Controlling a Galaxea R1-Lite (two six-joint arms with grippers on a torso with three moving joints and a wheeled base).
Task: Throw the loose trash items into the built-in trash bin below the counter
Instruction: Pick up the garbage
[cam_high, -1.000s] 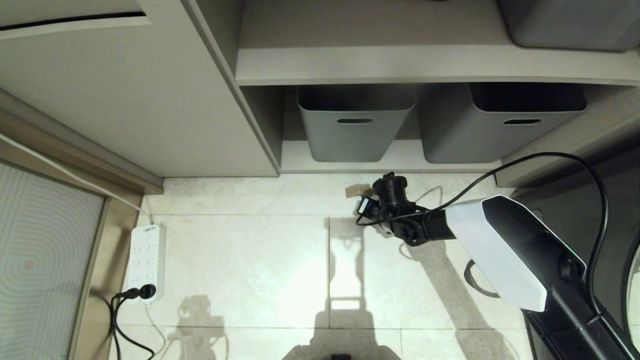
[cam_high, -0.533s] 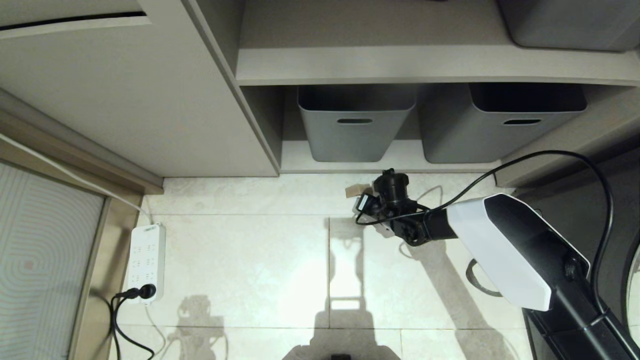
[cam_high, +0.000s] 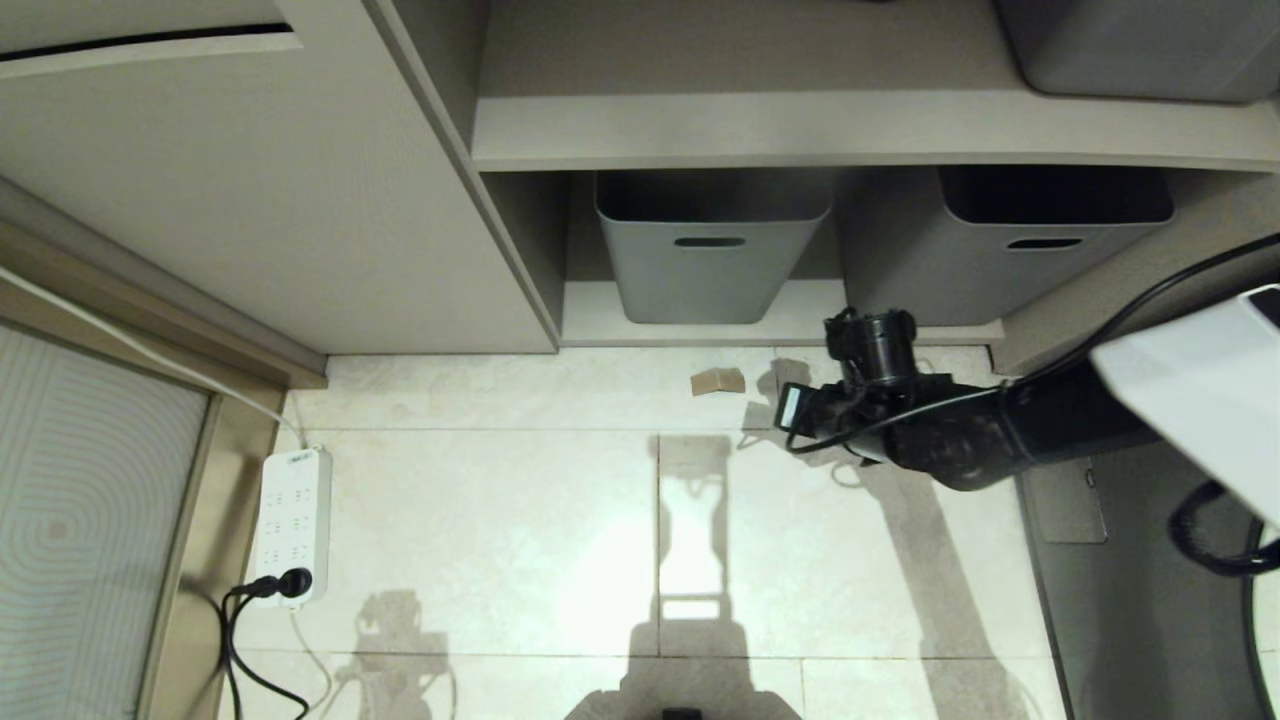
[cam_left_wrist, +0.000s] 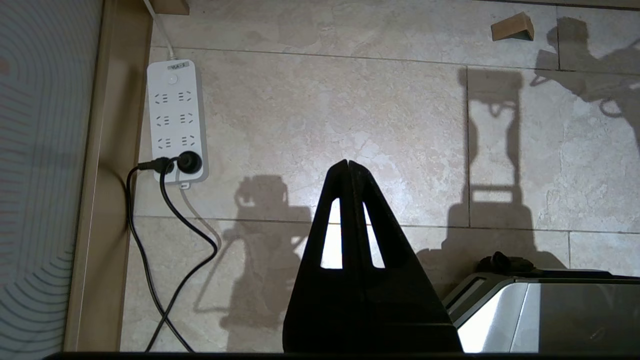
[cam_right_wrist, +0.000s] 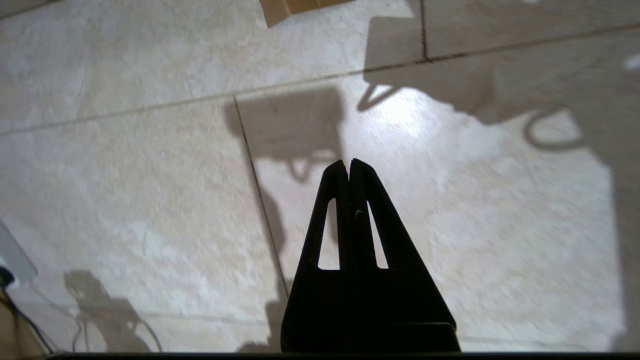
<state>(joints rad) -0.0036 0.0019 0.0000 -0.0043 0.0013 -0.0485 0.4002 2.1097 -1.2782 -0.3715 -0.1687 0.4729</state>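
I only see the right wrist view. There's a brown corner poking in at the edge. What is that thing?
Observer: It's a small folded tan cardboard piece. The head view shows it lying on the floor tiles just in front of the bottom shelf.
Operator: What's on that shelf?
Observer: Two bins with slot handles stand side by side on it: the left grey tub and the right grey tub.
Operator: Is the other hand holding anything?
Observer: No. The left wrist view shows the left gripper shut, with nothing between its fingers.
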